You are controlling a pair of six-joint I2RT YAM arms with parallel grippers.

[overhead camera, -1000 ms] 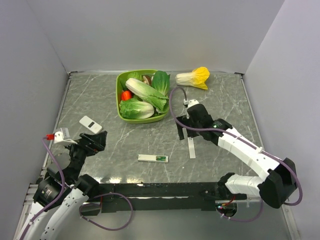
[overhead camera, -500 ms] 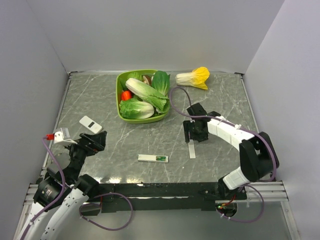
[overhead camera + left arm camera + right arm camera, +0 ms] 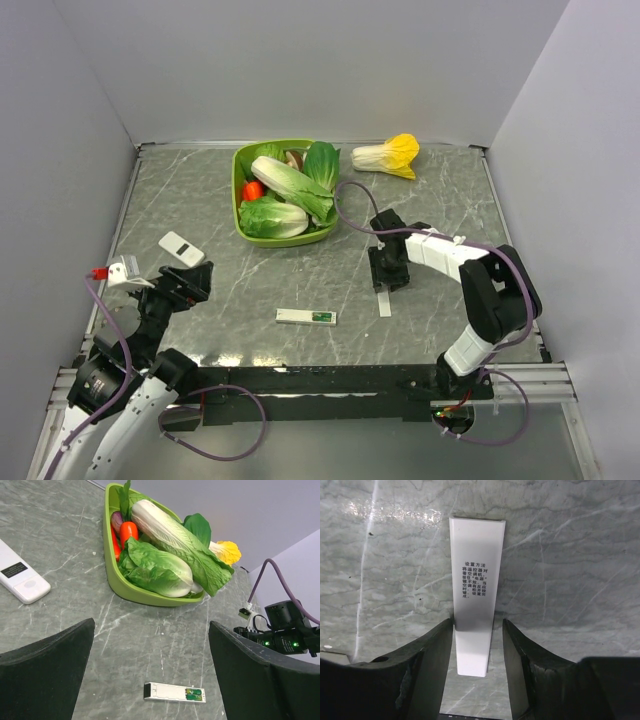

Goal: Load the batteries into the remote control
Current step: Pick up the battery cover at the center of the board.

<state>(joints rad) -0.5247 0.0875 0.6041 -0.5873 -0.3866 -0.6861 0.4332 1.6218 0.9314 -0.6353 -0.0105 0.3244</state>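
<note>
**Right fingers straddle a white printed strip; left gripper wide open**

The right gripper [image 3: 477,625] points down at the grey, marble-veined table [image 3: 450,200]. Its two black, matte fingers [image 3: 435,650] stand partly apart on either side of the near end of a thin, flat white strip [image 3: 477,570]. The strip is a smooth rectangle with a block of small black print and lies flat on the table. The left finger is against the strip's edge or just beside it. A narrow gap shows at the right finger, so nothing is clamped.

The left gripper [image 3: 151,630] hangs above the near left of the table with its jaws spread to the full and nothing between them.

The remote control [image 3: 300,317] is a slim white bar lying crosswise near the near edge, between the two arms and to the left of the strip, apart from it. The batteries [image 3: 194,694] show only as a small green patch at the bar's right end. How they sit there cannot be told.

At the far middle, a glossy lime-green bowl [image 3: 240,215] holds a pale ribbed cabbage [image 3: 165,527], crinkled leafy greens and a small red-orange vegetable. A yellow-tipped cabbage [image 3: 385,155] lies on the table to the bowl's right. A rounded white slab [image 3: 181,248] with a black label lies at the left.
</note>
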